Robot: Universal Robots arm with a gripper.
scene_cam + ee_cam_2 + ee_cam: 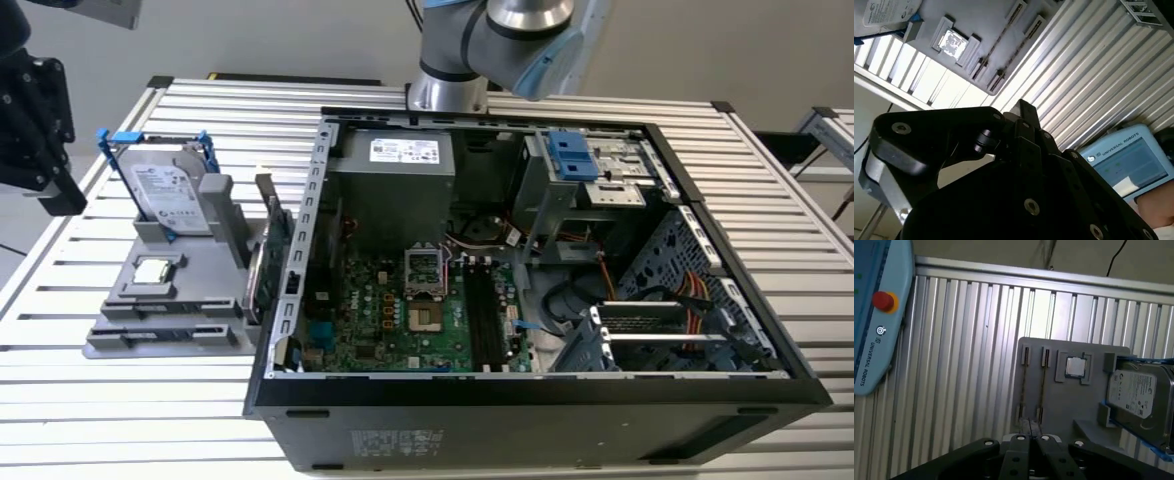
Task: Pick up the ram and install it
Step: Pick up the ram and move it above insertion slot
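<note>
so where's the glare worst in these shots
Second wrist view: the processor chip is blown out white, and the table slats nearby glare. First wrist view: a bright band on the slats. Exterior view: even light, computer case interior darker.

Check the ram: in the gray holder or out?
In. The first wrist view shows two thin ram sticks standing on edge in the gray holder's slots.

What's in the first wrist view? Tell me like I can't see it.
Two thin ram sticks stand on edge in a gray holder, beside a silver processor chip and a hard drive, all on a ribbed metal table. The dark gripper shows in front of them.
</note>
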